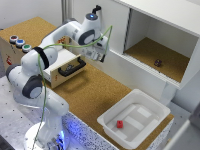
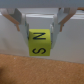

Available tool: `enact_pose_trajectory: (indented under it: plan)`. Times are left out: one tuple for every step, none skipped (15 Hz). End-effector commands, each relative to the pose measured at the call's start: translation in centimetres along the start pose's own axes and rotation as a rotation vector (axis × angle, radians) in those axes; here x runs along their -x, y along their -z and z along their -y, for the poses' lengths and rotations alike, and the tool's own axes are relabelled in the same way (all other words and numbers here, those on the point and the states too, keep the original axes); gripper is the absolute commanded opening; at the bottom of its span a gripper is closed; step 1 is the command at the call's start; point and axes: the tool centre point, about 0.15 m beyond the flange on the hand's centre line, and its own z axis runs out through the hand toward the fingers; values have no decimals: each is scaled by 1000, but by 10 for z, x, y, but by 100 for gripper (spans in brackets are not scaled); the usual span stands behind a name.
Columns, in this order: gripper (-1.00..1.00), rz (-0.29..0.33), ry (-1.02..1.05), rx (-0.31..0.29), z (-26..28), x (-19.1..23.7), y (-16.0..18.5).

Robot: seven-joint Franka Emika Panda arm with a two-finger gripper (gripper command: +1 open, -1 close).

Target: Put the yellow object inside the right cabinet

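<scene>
Exterior view: one white Panda arm reaching over a cork-topped bench; its gripper [image 1: 101, 54] hangs just in front of the low white wall below the right cabinet [image 1: 160, 55], an open white-walled bay with a cork-brown floor. A small dark item [image 1: 158, 63] sits on that floor; what it is cannot be made out. A cork-topped drawer box [image 1: 70, 67] with a black handle stands pulled out beside the arm. A white tray [image 1: 134, 119] lies near the bench's front edge, holding a small red cube [image 1: 120, 124]. Three coloured buttons [image 1: 19, 43] sit on a box at the exterior view's left. The yellow object is not discernible here; the gripper hides it. Wrist view: the yellow object [image 2: 40, 43], a small block marked with black letters N and S, is held between the two fingers [image 2: 22, 22], clear of the cork surface [image 2: 42, 70] below, a white wall behind. Fingers closed to the block's width, pressing opposite side faces. Handling, judged: light, rigid, smooth-faced, not fragile; the flat parallel sides are the right place to hold, and a centred grip should keep it from twisting.
</scene>
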Motion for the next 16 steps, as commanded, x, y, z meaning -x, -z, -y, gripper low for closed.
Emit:
enact_pose_trajectory:
  plan:
    - [-100, -68, 2, -43, -81, -19, -8]
    - [-100, -83, 12, -39, -92, -26, -6]
    - [-100, -101, 20, -39, -102, -31, -6]
    - [-100, -112, 26, -34, -110, -35, -7]
    - [-100, -132, 29, -46, -122, -41, -6]
    - [-100, -141, 38, -27, -129, -45, -8]
    - [-100, -153, 41, -35, -139, -50, -9]
    - [-100, -160, 37, -28, -148, -56, -9]
    - [-100, -171, 37, -39, -158, -64, -10]
    - [-100, -177, 46, -40, -163, -73, -12]
    - [-100, -187, 54, -42, -167, -82, -13]
    - [-100, -194, 66, -36, -170, -92, -14]
    - [-100, -210, 64, -47, -173, -102, -16]
    - [-100, -219, 67, -36, -175, -112, -20]
    - [-100, -219, 77, -29, -175, -123, -24]
    - [-100, -227, 83, -19, -174, -135, -29]
